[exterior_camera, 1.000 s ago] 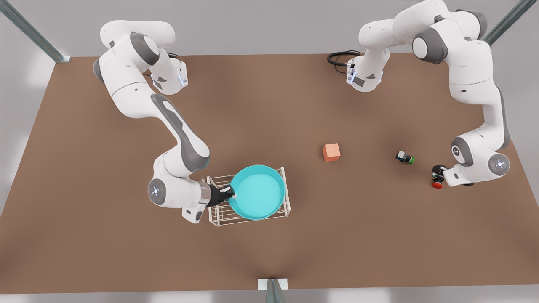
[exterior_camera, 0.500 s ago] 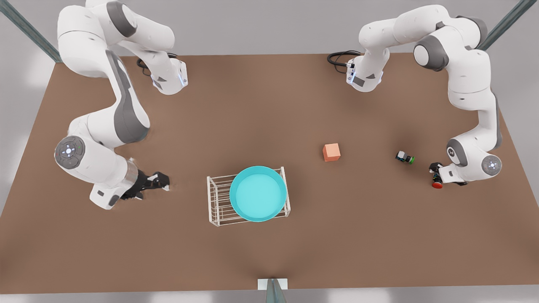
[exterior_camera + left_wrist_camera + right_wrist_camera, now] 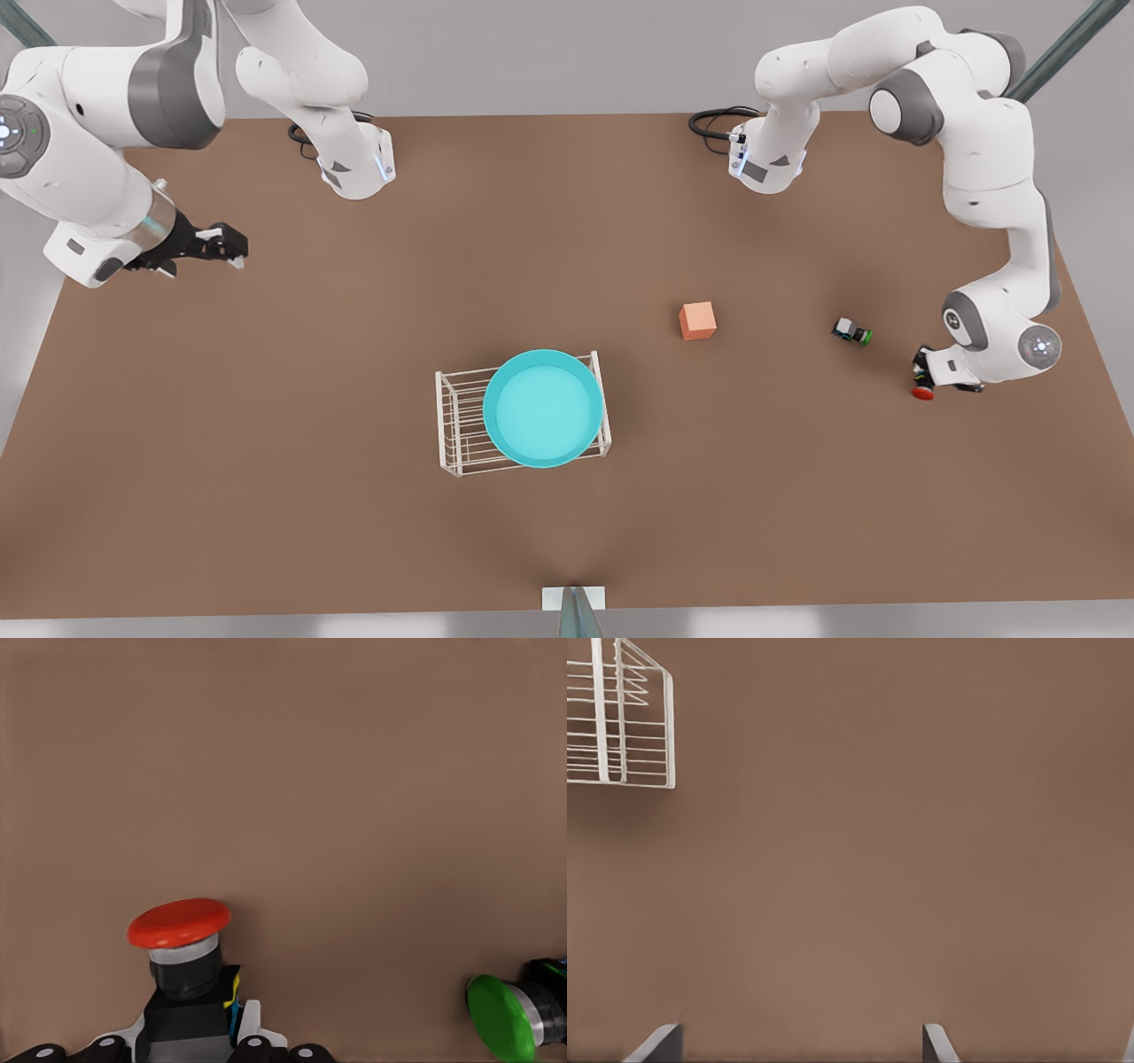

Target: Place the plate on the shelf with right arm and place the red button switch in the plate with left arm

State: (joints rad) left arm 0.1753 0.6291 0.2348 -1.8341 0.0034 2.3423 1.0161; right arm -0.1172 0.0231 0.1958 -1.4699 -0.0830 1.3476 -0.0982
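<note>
With its fingers set on either side of the dark body of the red button switch (image 3: 183, 979), the left gripper (image 3: 921, 370) sits low on the table (image 3: 567, 532) at the front view's right edge; whether the fingers have closed onto the body or merely bracket it, I cannot tell. In the left wrist view the switch lies straight ahead between the fingers, its axis running outward from the claw to the red cap at the far end. Just beyond it lies the green-capped switch (image 3: 852, 332), and farther toward the middle the orange cube (image 3: 697, 320).

The move that follows turns on one relation: the plate (image 3: 542, 408) lies well away from this claw, toward the front view's left, past the cube, resting on top of the shelf (image 3: 456, 425). The left arm is by far the nearer to the switch, so the carry should be its job.

The right gripper (image 3: 213, 244), fingers apart and empty, waits high at the front view's left, well clear of the shelf.
</note>
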